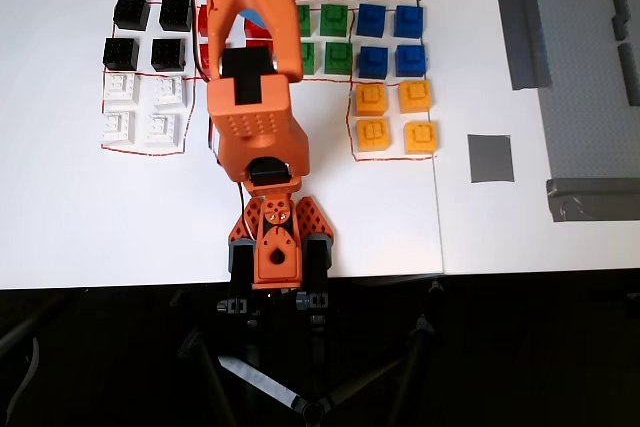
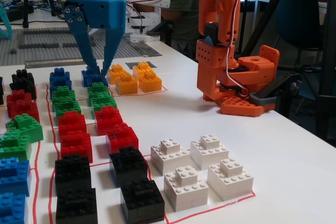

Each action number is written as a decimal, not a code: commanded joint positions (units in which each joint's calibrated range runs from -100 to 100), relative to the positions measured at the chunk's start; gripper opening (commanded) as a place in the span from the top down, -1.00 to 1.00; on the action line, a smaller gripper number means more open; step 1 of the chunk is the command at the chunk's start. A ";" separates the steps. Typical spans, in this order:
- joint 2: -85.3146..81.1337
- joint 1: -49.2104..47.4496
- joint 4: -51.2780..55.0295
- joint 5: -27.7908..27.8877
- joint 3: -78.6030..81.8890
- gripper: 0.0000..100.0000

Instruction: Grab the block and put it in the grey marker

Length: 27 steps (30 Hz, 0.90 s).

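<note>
Gripper (image 2: 97, 62) was shut, both blue fingers (image 2: 85, 51) pointing down, tips at about the top of the block (image 2: 93, 77). From the fixed view it could not be told whether the tips touched the block or hung just over it. In the overhead view the orange arm (image 1: 250, 97) covered the gripper, so there was no check from above.

The block sat in the blue group (image 1: 372, 59), unlifted, with green blocks (image 2: 100, 97) just beside it on the near side and yellow-orange blocks (image 2: 126, 82) just beside it on the right side. The grey marker (image 1: 490, 158) lay well apart on the white table (image 1: 330, 217), past the yellow-orange blocks, with nothing on it.

Likely risks:
- Neighbours were packed close, so a finger coming down off-line would probably land on a green or second blue block (image 2: 59, 77) and shove it.
- If the jaws closed off-centre, the block would likely twist or pop out. The plastic looks smooth and the grip faces are small.
- If they closed too high, the tips might catch only the stud and the hold would be weak.
- A carry to the marker would pass over the yellow-orange set. A low lift could clip one of them.
- The marker looked only slightly larger than a block, so a tilted release could leave the block hanging over its edge.
</note>
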 commanded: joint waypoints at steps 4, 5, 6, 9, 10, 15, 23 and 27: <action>-5.05 1.11 1.03 -0.49 -3.66 1.00; -5.05 1.11 1.03 -0.49 -3.57 1.00; -5.13 1.11 1.03 -0.49 -3.57 1.00; -5.13 1.02 1.03 -0.49 -3.57 1.00; -5.13 1.02 1.03 -0.49 -3.57 1.00; -5.30 0.94 1.03 -0.49 -3.48 1.00; -5.39 1.02 1.03 -0.49 -3.30 1.00; -5.30 1.02 1.03 -0.44 -3.21 1.00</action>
